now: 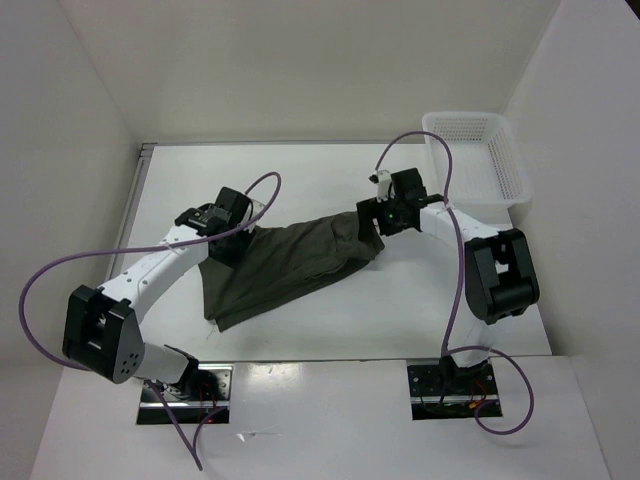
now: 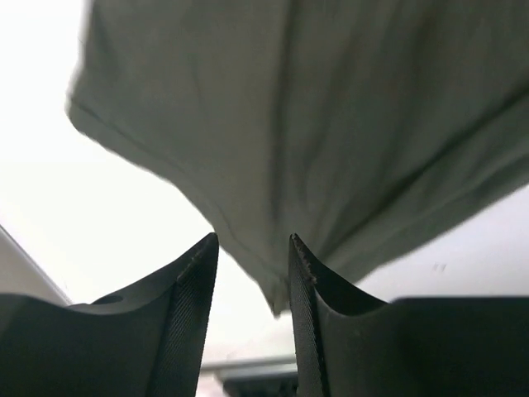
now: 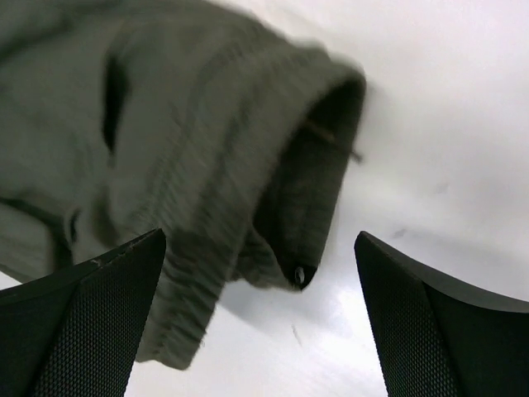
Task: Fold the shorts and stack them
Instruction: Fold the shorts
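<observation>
Stretching the left arm up from its near-left base, forearm angling toward the table's middle, wrist tipping down so that the left gripper (image 1: 224, 240) is hovering at the left end of the shorts (image 1: 290, 262). Holding its jaws partly apart in the left wrist view, a narrow gap showing between the dark fingers (image 2: 186, 298), with a hemmed corner of the cloth hanging just beyond that gap and not being squeezed. Bending the right arm sharply at the elbow near the table's right side, forearm doubling back inward, setting the right gripper (image 1: 370, 220) at the right end of the cloth. Spreading those jaws wide, both standing clear of the fabric and gripping nothing.

Lying on the white table (image 1: 400, 310) between the two grippers, long axis running on a diagonal from near-left to far-right. Pointing the ribbed waistband end toward the right gripper, a cord tip poking out of its fold. Pointing a leg hem toward the left one, with a corner trailing toward the near edge. Sitting well apart from the white mesh basket (image 1: 515, 180) at the far right corner.
</observation>
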`<action>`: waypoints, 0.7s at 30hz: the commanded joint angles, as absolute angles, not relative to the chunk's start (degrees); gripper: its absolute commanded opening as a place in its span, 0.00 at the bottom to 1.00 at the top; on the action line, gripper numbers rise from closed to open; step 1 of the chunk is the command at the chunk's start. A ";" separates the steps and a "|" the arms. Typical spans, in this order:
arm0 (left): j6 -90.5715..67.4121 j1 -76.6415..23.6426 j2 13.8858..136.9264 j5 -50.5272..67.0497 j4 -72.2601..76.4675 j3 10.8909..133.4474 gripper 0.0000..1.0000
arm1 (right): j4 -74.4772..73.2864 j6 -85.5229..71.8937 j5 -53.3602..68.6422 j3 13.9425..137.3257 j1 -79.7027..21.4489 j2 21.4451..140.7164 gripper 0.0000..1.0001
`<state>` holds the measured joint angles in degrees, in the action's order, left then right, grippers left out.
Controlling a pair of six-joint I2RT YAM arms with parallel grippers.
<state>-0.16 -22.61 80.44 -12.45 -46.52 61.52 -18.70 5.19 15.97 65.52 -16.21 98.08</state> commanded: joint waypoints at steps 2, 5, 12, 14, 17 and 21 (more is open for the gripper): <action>0.00 -22.32 81.64 -11.24 -42.46 58.99 0.49 | -17.41 -2.54 16.00 62.15 -15.82 99.84 1.00; 0.00 -22.32 86.46 -14.76 -39.64 54.15 0.49 | -17.40 -2.55 14.33 60.83 -15.82 101.34 0.99; 0.00 -21.80 96.58 -15.29 -34.90 52.38 0.49 | -16.18 -3.86 17.67 60.29 -15.82 104.06 0.79; 0.00 -21.19 99.21 -15.82 -33.84 52.38 0.49 | -16.17 -3.87 18.80 60.99 -15.82 105.46 0.70; 0.00 -20.65 101.60 -17.04 -30.51 52.38 0.49 | -15.56 -4.39 18.81 62.13 -15.82 106.08 0.27; 0.00 -18.55 105.55 -18.19 -27.08 54.92 0.49 | -15.03 -5.01 14.60 64.15 -15.82 106.08 0.00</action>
<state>0.03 -21.65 98.43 -15.14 -42.13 56.31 -16.12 -4.23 18.65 61.98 -15.55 104.49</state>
